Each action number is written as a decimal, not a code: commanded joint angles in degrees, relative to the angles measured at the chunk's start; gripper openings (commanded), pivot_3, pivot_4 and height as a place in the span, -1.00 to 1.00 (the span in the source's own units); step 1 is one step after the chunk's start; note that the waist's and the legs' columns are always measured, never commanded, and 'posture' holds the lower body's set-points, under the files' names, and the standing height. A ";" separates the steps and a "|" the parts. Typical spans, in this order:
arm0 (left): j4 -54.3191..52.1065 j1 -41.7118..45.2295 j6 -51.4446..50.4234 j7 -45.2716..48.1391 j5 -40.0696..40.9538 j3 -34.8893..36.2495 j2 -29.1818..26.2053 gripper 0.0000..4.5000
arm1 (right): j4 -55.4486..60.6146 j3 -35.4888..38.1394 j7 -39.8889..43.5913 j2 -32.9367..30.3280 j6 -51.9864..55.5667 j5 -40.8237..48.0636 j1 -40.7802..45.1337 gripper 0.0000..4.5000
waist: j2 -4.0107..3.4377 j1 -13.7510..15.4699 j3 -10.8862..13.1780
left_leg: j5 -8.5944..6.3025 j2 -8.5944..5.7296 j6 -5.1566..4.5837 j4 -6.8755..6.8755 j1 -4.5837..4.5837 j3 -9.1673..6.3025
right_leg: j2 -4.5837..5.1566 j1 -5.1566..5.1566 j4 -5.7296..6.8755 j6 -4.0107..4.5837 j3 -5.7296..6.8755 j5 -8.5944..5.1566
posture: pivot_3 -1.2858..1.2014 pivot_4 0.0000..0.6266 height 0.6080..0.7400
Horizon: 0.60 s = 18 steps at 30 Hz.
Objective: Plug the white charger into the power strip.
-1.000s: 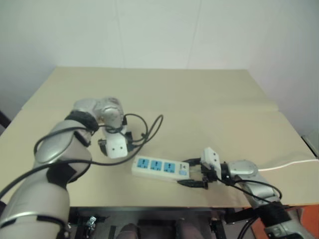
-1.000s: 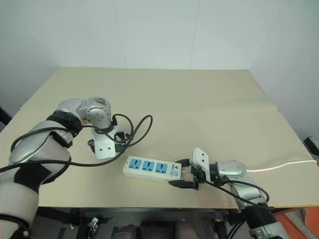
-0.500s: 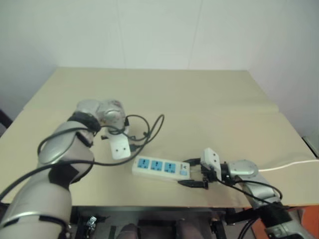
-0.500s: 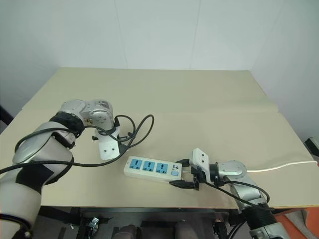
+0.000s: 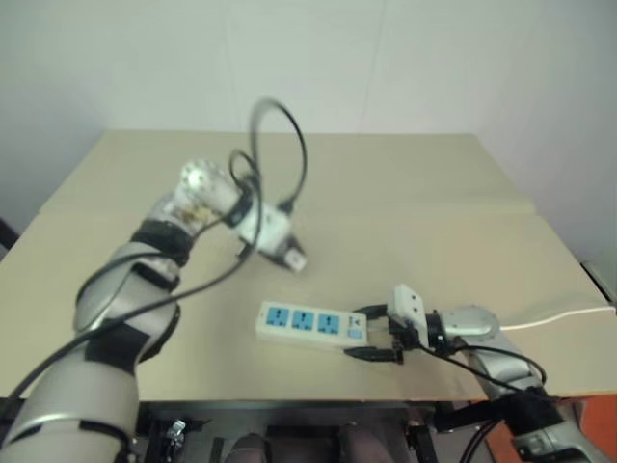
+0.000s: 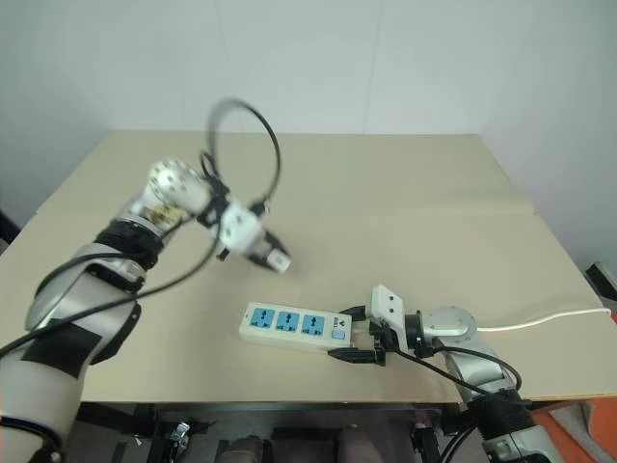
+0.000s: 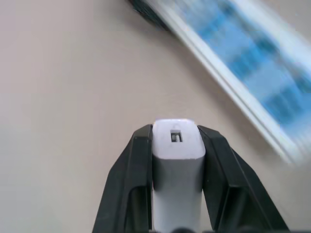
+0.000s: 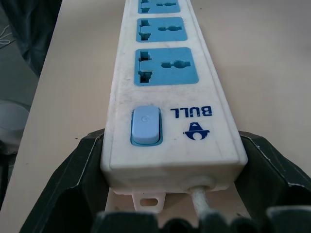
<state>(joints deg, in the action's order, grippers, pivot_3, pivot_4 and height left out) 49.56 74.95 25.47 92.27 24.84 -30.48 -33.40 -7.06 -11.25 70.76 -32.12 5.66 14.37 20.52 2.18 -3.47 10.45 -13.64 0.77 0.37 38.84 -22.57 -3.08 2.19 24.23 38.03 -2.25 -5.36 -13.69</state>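
Observation:
The white charger [image 7: 177, 165] is clamped between the two black fingers of my left gripper [image 5: 290, 256], which is shut on it and held in the air above the table, pointing down and to the right. The power strip [image 5: 310, 325] lies flat near the table's front edge, below and to the right of the charger, its three blue sockets facing up. My right gripper [image 5: 380, 340] is shut on the strip's switch end, one black finger [image 8: 73, 184] against each long side. The blue switch [image 8: 145, 126] sits just ahead of those fingers.
The strip's thin white cord [image 5: 561, 315] runs off to the right edge of the beige table [image 5: 405, 183]. A black cable loop [image 5: 280, 135] from my left arm arches above the wrist. A seam [image 5: 482, 207] crosses the tabletop on the right.
My left gripper has lifted off the table with the charger, swung up and to the right and turned its wrist. The right gripper and the strip have stayed put.

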 commanded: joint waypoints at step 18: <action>-31.42 -33.23 -35.58 -7.03 11.40 24.55 8.77 -0.55 | -12.52 -2.28 1.25 8.70 -5.17 -3.94 10.72 0.52 | -0.04 -0.36 -0.02 | 0.01 0.04 0.02 -0.08 0.23 0.02 | -0.01 -0.04 0.05 0.18 -0.01 0.07 | 0.03 -0.52 1.00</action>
<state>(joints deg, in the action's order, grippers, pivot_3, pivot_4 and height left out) 17.07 40.88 -11.99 84.55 37.79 -5.95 -25.26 -20.88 -13.24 71.24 -23.73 2.00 10.05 31.12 2.14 -3.83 10.43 -13.64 0.81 0.39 38.76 -22.31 -3.07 2.18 24.14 38.07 -2.07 -5.36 -13.62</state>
